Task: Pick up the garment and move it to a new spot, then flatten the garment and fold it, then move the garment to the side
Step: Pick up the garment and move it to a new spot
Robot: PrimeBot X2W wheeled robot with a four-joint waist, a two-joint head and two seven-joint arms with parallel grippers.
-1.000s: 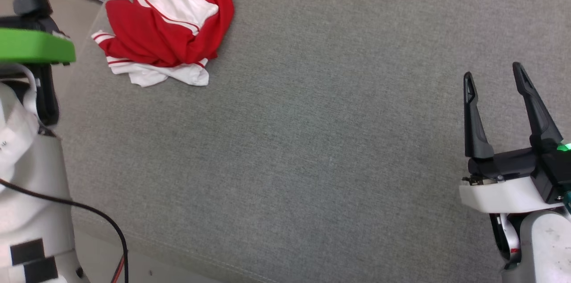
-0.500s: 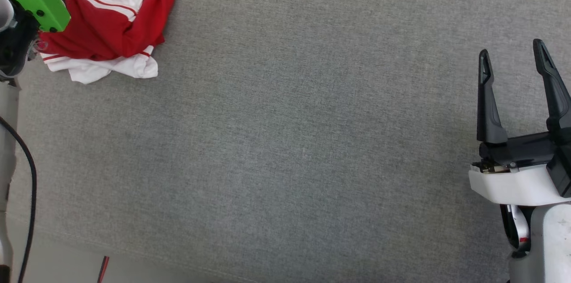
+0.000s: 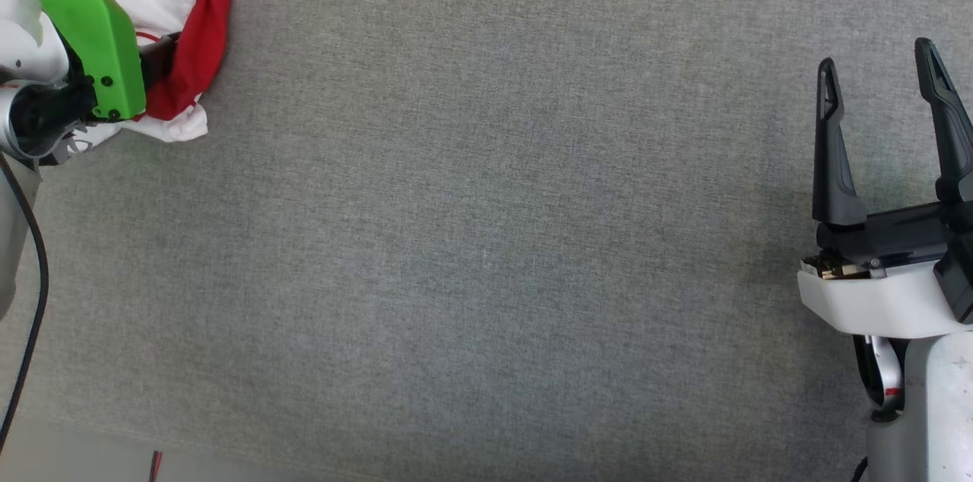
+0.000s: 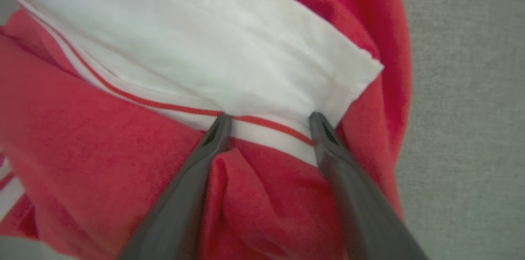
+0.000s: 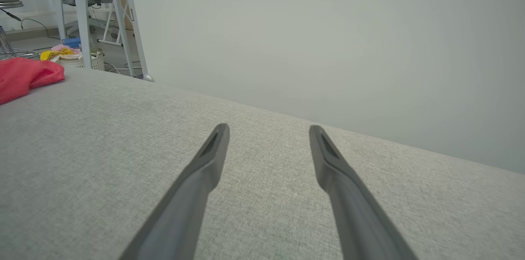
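While the garment [image 3: 204, 18] lies bunched far left on the grey surface [image 3: 486, 239], the left gripper [image 4: 268, 122] straddles a red fold [image 4: 262, 198], jaws wide, tips against the striped trim [image 4: 279, 133], nothing clamped. Well apart, the right gripper [image 3: 874, 68] hovers wide open, empty.

The garment [image 4: 102, 161] is soft, matt knit cloth, the grey surface [image 3: 486, 239] a coarse woven fabric, and the fingers [image 3: 832, 155] of the right gripper [image 3: 876, 71] look like smooth matt plastic, perhaps rubber-coated.
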